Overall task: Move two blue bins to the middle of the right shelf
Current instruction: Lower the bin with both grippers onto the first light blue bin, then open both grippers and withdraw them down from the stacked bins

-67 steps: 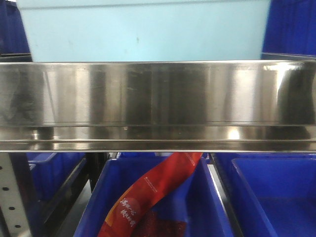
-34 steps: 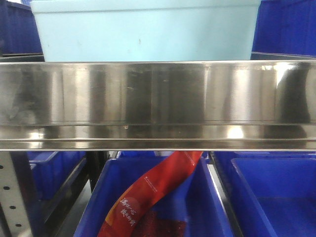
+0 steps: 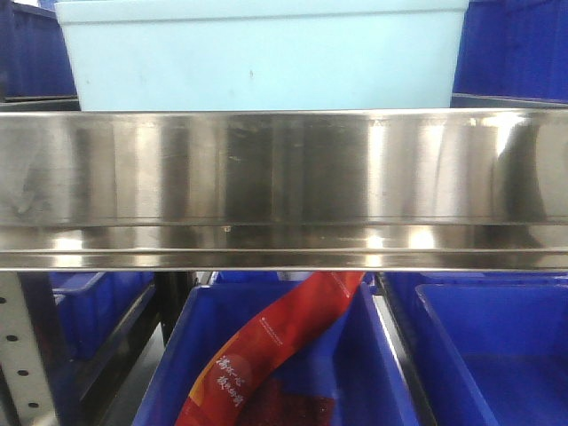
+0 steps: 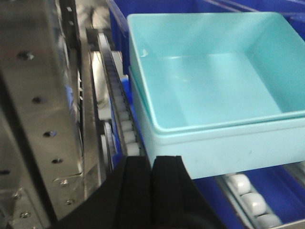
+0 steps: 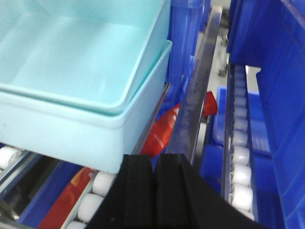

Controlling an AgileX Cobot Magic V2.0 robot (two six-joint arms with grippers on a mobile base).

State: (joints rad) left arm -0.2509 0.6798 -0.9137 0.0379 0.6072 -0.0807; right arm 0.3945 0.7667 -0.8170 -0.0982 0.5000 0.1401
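Two pale blue bins (image 3: 266, 53), nested one inside the other, sit on the white roller tracks (image 4: 127, 136) of the right shelf, behind its shiny steel front rail (image 3: 284, 169). In the left wrist view the nested bins (image 4: 209, 86) fill the upper right, and my left gripper (image 4: 152, 160) is shut and empty just below their near left corner. In the right wrist view the bins (image 5: 71, 71) lie at the upper left. My right gripper (image 5: 155, 157) is shut and empty beside their near right corner. Whether either gripper touches the bins does not show.
Dark blue bins (image 3: 519, 49) stand on both sides of the pale pair. Below the rail, a dark blue bin (image 3: 382, 373) holds a red packet (image 3: 275, 346), with another bin (image 3: 497, 355) to its right. A perforated steel upright (image 4: 38, 119) rises at the left.
The pale blue bins slid further back into the shelf lane between one second and half a second ago; since then they have stayed still.
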